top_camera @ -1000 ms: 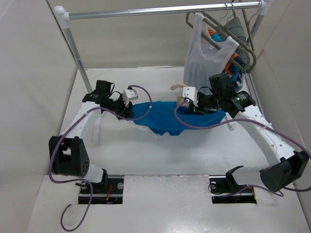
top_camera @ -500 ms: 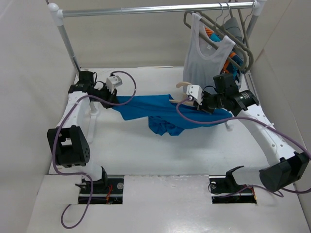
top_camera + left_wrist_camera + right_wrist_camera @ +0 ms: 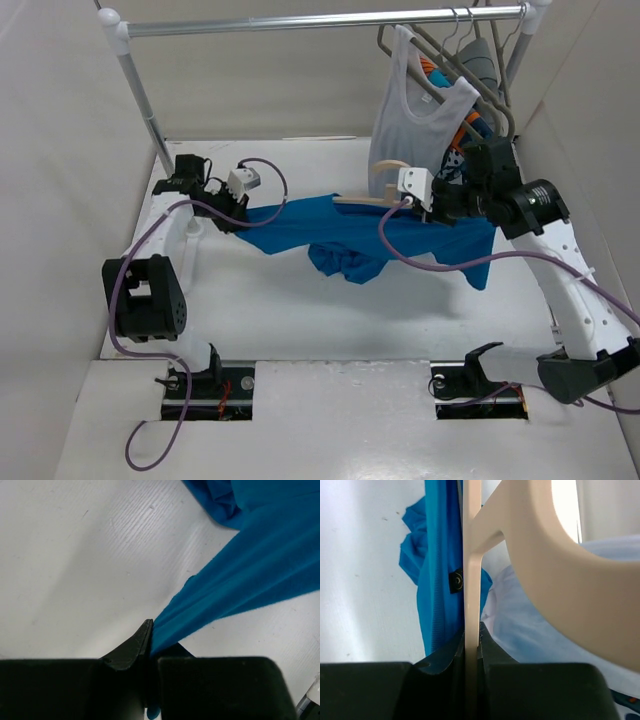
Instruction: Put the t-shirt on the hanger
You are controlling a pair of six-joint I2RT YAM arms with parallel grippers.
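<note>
The bright blue t-shirt point(image 3: 330, 228) hangs stretched above the table between my two grippers, its middle sagging in a bunch. My left gripper point(image 3: 238, 212) is shut on the shirt's left end; in the left wrist view the blue fabric point(image 3: 240, 575) runs out from between the closed jaws. My right gripper point(image 3: 425, 205) is shut on the pale beige hanger point(image 3: 365, 198), whose arm lies inside the shirt and whose hook point(image 3: 385, 170) curls upward. In the right wrist view the hanger's bar point(image 3: 471, 605) is clamped between the jaws, with the blue t-shirt point(image 3: 437, 580) on its left.
A white tank top point(image 3: 420, 105) hangs on a grey hanger point(image 3: 492, 95) from the rail point(image 3: 320, 20) at the back right, with a patterned orange-teal garment point(image 3: 470, 125) behind it. The rail's left post point(image 3: 140, 95) stands behind my left arm. White walls enclose the table.
My right gripper has lifted the hanger up and to the right, toward the tank top. The shirt has been pulled tauter and hangs higher. My left gripper has shifted slightly left, still holding.
</note>
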